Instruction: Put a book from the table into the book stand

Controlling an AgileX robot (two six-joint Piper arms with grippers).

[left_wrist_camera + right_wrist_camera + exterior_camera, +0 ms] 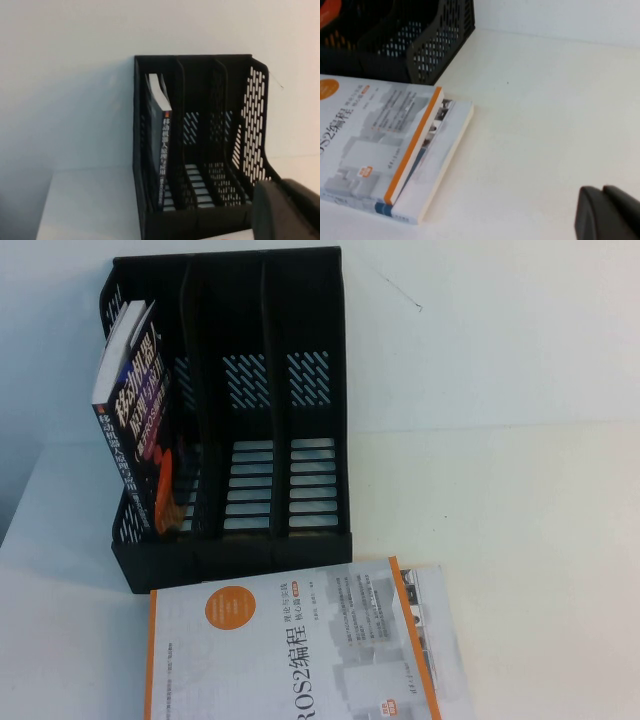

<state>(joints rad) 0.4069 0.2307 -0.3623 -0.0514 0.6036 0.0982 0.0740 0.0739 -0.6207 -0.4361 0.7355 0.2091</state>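
Standing in the book stand's [300, 300] nine o'clock compartment, the book [135, 420] looks thick, stiff, heavy; take its spine. Left gripper [287, 210] fingers closed, holding nothing, high beside the stand; right gripper [607, 212] over tabletop [545, 100], fingers' state I cannot tell

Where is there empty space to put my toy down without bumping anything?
The white table is bare to the right of the black book stand and beyond the white book. It is crowded where that book lies against the stand's front. The stand's left slot holds the dark book; the other two are free. Both grippers, left and right, stay back.
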